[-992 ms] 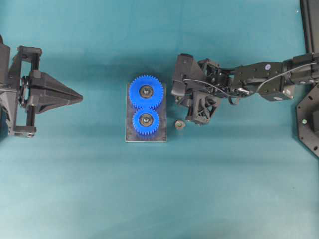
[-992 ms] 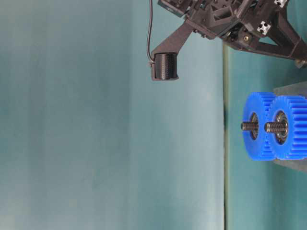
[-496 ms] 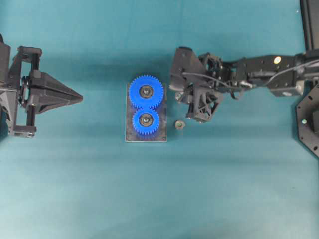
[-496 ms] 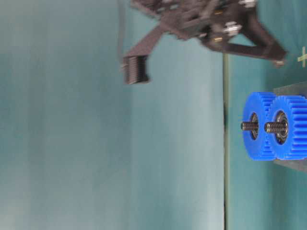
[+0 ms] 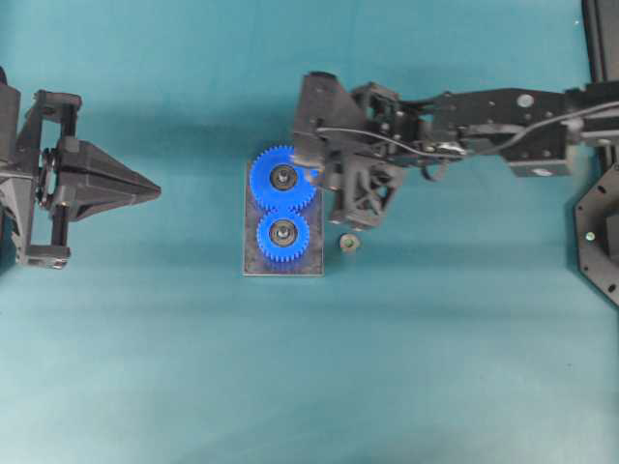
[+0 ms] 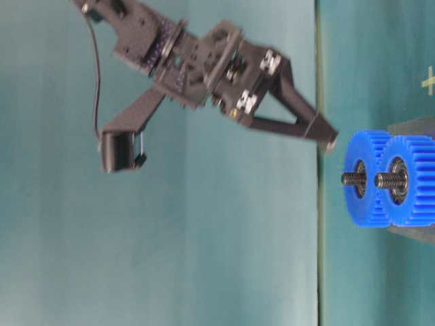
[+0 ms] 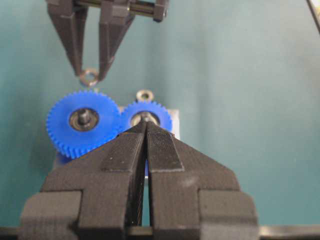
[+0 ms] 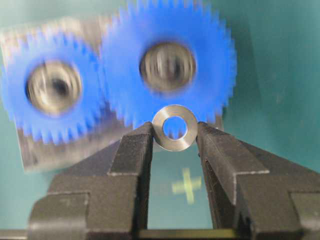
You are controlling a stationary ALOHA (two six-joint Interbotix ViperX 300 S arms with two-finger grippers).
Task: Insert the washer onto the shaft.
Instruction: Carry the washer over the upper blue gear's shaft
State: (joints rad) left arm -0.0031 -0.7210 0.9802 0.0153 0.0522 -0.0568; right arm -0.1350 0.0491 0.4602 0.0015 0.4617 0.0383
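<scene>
A steel washer [image 8: 175, 128] is pinched edge-on between the fingertips of my right gripper [image 8: 175, 131], which is shut on it. That gripper [image 5: 324, 180] hangs just right of the larger blue gear [image 5: 283, 177], a little above its rim [image 6: 328, 141]. From the left wrist view the washer [image 7: 89, 77] hovers behind that gear. Each gear carries a threaded shaft [image 6: 350, 178] pointing up; the smaller gear [image 5: 282, 233] sits beside it. My left gripper [image 7: 146, 125] is shut and empty, parked far left [image 5: 155, 189].
Both gears stand on a grey baseplate [image 5: 253, 266]. A small metal nut [image 5: 348, 242] lies on the teal table just right of the plate. A black fixture [image 5: 602, 232] sits at the right edge.
My right gripper has risen from the table beside the nut and swung left towards the larger gear, carrying the washer. The left arm has not moved.
</scene>
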